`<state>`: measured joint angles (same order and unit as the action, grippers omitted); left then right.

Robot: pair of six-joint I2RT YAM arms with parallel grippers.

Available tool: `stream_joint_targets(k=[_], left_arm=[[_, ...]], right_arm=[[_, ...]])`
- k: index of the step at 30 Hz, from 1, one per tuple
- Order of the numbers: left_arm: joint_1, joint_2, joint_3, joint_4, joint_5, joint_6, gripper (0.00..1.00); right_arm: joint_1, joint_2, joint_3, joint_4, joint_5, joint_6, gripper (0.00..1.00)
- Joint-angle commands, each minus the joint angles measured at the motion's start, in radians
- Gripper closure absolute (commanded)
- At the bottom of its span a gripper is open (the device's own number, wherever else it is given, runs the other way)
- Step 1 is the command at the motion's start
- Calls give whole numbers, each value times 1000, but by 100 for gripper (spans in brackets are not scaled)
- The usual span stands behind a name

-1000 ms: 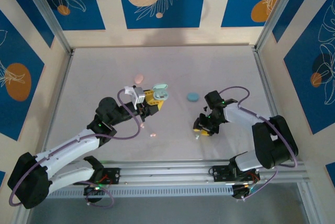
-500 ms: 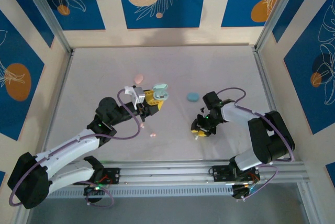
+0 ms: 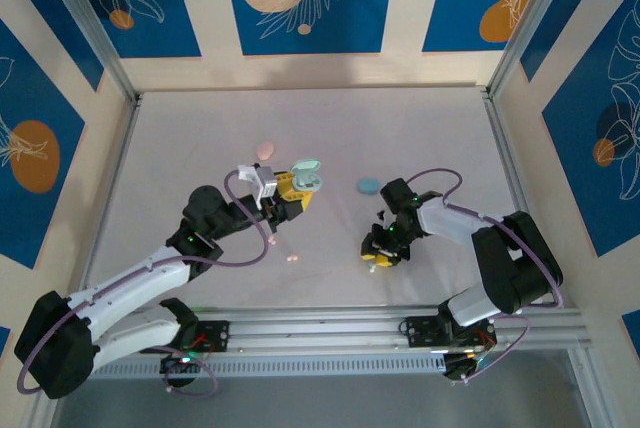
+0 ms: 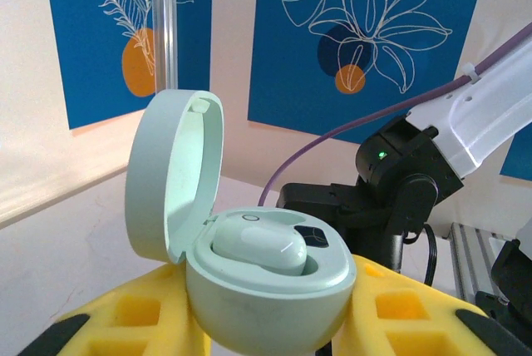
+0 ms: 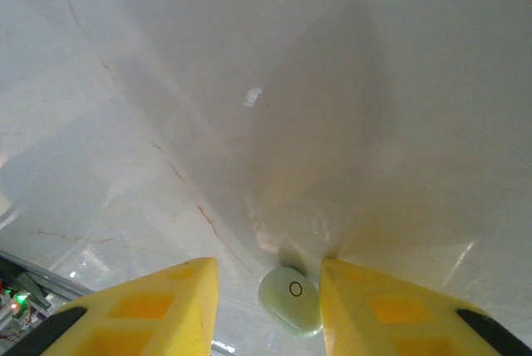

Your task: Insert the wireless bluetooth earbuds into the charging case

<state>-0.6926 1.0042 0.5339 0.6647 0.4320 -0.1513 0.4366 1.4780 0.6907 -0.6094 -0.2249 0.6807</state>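
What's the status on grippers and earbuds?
Left gripper shut on open case, one earbud seated. Right gripper open, straddling loose earbud on table. Nothing in the way.

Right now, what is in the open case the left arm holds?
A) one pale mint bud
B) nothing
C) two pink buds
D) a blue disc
A: in the left wrist view a single pale mint earbud sits in the open charging case clamped between the left fingers.
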Motion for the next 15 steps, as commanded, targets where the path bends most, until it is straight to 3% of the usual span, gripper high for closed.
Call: stream_joint_targets(k=[1, 15], left_arm=[[-7, -7, 18, 15, -7, -9, 66], [-7, -4, 18, 16, -9, -14, 66]], right_arm=[[7, 1, 2, -50, -4, 0, 61], [42, 22, 8, -52, 19, 5, 67]])
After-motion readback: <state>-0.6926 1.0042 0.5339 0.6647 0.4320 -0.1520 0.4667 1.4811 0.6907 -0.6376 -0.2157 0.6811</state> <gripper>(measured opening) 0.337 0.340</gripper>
